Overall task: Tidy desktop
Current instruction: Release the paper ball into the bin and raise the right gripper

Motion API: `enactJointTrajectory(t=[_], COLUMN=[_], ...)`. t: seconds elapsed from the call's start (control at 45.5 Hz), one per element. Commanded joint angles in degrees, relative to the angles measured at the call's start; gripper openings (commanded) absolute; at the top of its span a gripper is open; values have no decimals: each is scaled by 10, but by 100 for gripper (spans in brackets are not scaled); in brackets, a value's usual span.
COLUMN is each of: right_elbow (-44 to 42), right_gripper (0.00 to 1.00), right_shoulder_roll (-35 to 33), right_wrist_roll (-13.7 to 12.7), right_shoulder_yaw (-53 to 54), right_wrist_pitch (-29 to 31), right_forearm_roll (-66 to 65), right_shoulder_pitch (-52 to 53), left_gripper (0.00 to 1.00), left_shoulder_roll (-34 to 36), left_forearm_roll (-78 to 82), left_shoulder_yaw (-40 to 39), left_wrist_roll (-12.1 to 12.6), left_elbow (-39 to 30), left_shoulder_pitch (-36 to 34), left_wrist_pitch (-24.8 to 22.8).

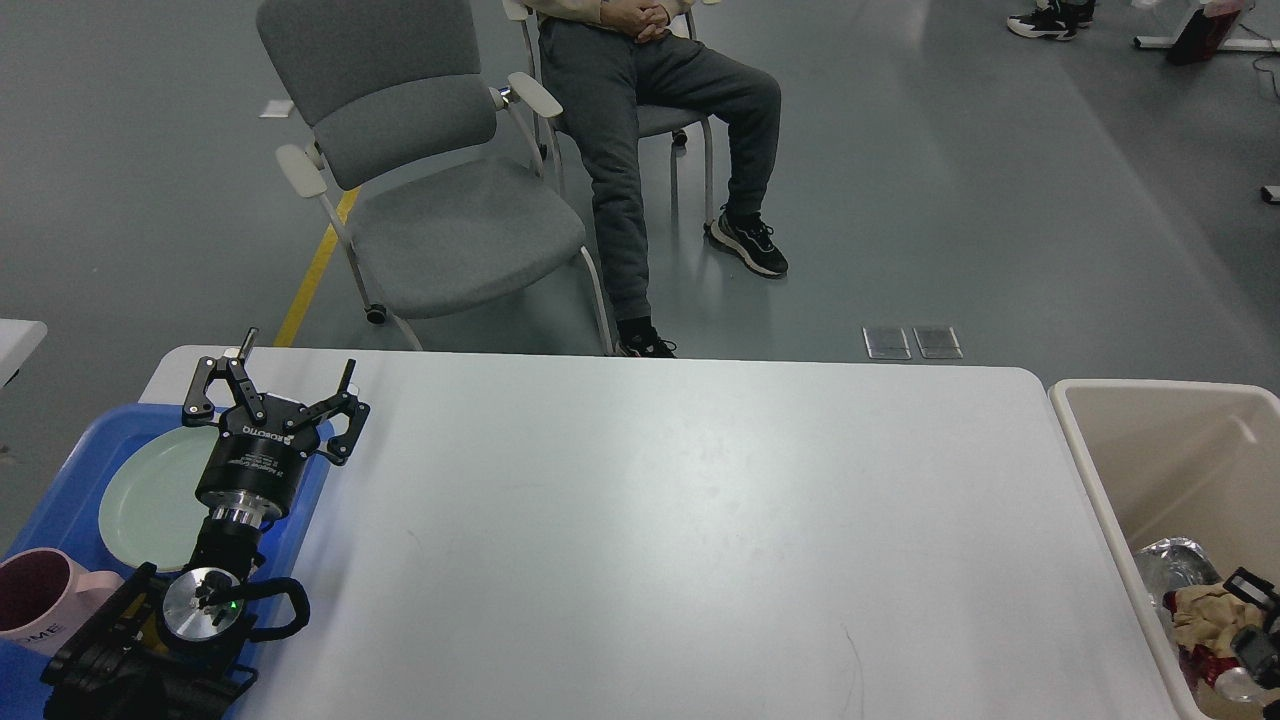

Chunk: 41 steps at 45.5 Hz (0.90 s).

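A pink ceramic mug (40,597), cut off at the frame edge, is sitting in the blue plastic tray (60,480). The left claw (290,372) is hovering spread open over a pale green plate (150,490). The large white tabletop (680,520) is stretching rightward. The right claw (1255,625), perhaps inside the beige plastic bin (1100,480), is too cropped to read.

Desktop (650,520): smooth matt white, faint scuffs. Left gripper (296,366): matt black fingers, polished metal ring on the wrist below them. Blue tray (60,480) beneath the fingers: glossy plastic. Plate (150,490) just behind the fingers: smooth, pale green, satin. Bin (1100,470): matt beige plastic.
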Motion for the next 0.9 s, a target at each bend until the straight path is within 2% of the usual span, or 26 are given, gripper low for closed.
enactJointTrajectory(t=[0.0,0.11,0.242,0.373,0.439,0.505,0.571,0.681,0.79,0.834,0.878], right_elbow=[0,0,-3,4,18,42,86,180,252,281,305], right_gripper=[100,100,100,100,100,100,100,100,100,100,100], right_shoulder_roll=[-1,-4,-10,-10,-12,-24,-48,-78,-77,-75,-75], right_wrist_roll=[0,2,4,5,13,40,78,150,230,247,248], right_shoulder_yaw=[2,22,105,253,329,403,488,662,887,961,1010], right_wrist_pitch=[-2,-2,-1,-3,-5,-4,-2,0,6,23,55], right_forearm_roll=[1,2,42,50,49,49,49,49,48,41,35], right_shoulder_pitch=[3,10,21,73,90,106,115,103,39,8,-23], left_gripper=[97,97,97,97,97,97,97,97,97,97,97], left_shoulder_roll=[-1,0,0,0,0,0,0,0,0,0,0], left_forearm_roll=[0,0,0,0,0,0,0,0,0,0,0], left_shoulder_yaw=[0,0,0,0,0,0,0,0,0,0,0], left_wrist_roll=[0,0,0,0,0,0,0,0,0,0,0], left_elbow=[0,0,0,0,0,0,0,0,0,0,0], left_shoulder_pitch=[0,0,0,0,-1,0,0,0,0,0,0], left_wrist_pitch=[0,0,0,0,0,0,-1,0,0,0,0])
